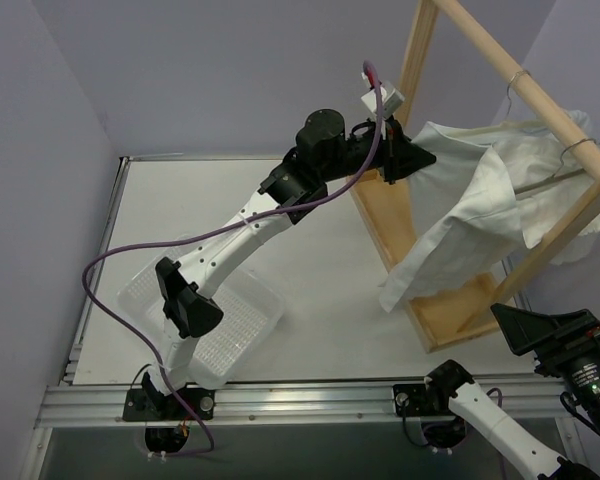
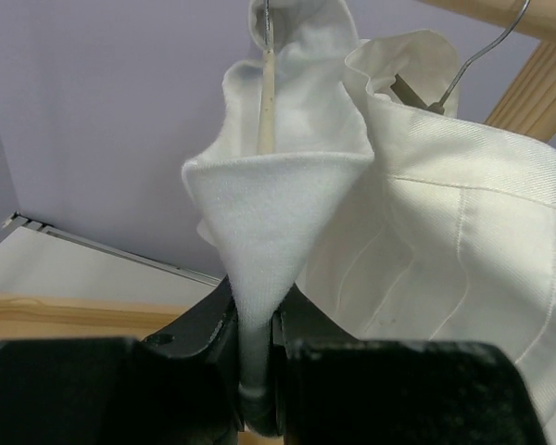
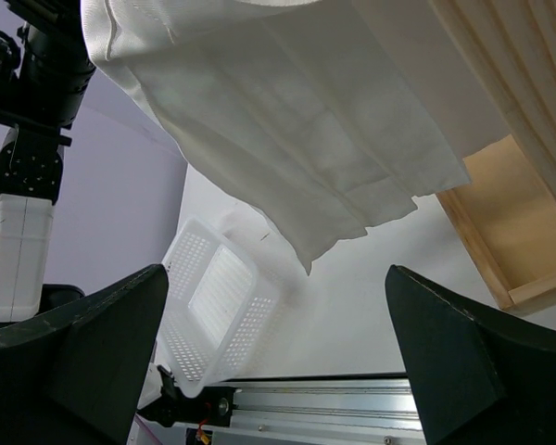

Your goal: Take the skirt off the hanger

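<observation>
A white skirt (image 1: 460,210) hangs on a wire hanger (image 1: 550,180), which hooks over the top rail of a wooden rack (image 1: 480,40). My left gripper (image 1: 420,158) reaches in at the skirt's upper left end. In the left wrist view it (image 2: 257,324) is shut on a pinched fold of the skirt (image 2: 269,222), with a pale hanger bar (image 2: 267,102) inside the fabric and a wire hook (image 2: 482,46) behind. My right gripper (image 1: 505,318) is held high at the near right in front of the rack. It (image 3: 276,273) is open and holds nothing, with the skirt's hem (image 3: 287,120) above it.
A white perforated basket (image 1: 270,300) sits on the table at the near left, partly under the left arm. It also shows in the right wrist view (image 3: 218,297). The rack's wooden base frame (image 1: 450,310) lies on the table at the right. Walls close in left and behind.
</observation>
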